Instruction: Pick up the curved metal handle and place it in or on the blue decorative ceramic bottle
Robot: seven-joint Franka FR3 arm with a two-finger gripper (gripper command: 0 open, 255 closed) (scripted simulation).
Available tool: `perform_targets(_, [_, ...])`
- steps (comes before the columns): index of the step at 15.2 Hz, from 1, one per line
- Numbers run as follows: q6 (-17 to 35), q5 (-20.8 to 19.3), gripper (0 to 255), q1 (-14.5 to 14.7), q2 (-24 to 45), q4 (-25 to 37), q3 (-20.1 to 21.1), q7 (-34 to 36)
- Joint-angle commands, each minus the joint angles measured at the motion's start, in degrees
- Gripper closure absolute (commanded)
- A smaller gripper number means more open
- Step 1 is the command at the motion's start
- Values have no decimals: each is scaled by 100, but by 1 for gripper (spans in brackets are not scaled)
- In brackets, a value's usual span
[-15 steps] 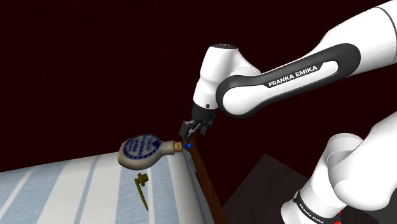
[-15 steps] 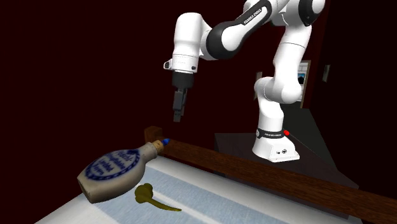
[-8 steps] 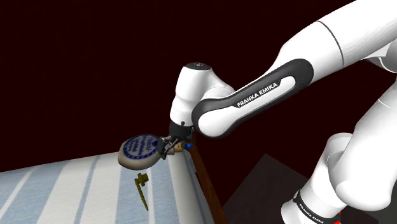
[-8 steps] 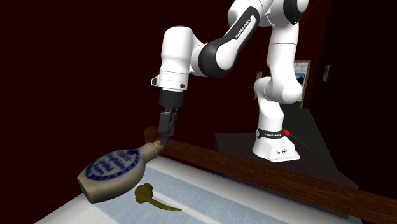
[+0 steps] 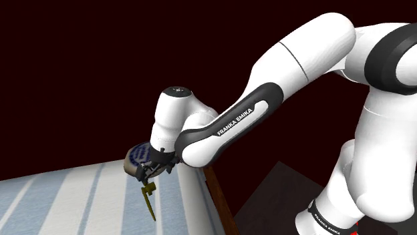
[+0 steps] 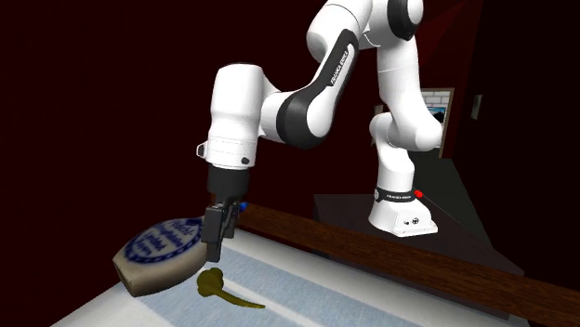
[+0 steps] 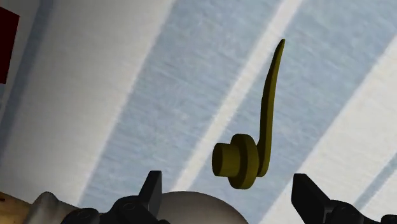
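An olive-coloured curved handle with a round base lies flat on the blue-and-white striped surface. Right behind it a beige bottle with blue decoration rests on its side, partly covered by my hand. My black gripper hangs low in front of the bottle, just above the handle's round end. In the wrist view the gripper is open; the handle shows between and beyond the two fingers, untouched, and the bottle's pale body shows beside one finger.
A brown wooden rail borders the striped surface on the arm's side. Beyond it stands the dark stand with the arm's base. Black area surrounds the scene. A bright picture or screen shows behind the arm.
The arm swung down and toward the shoulder view's left, from above the bottle's neck to low over the bottle's body and the handle. Bottle and handle have not moved.
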Motion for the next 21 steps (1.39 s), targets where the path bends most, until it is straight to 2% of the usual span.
perform_targets(1, [72,-173,0,143,389,343,-36,206])
perform_targets(9, [464,-447,0,318,934,479,-214,396])
perform_targets(16, [463,-446,0,318,933,479,-214,396])
perform_targets(17, [463,-446,255,318,933,479,-214,396])
perform_targets(21, [463,-446,255,318,933,479,-214,395])
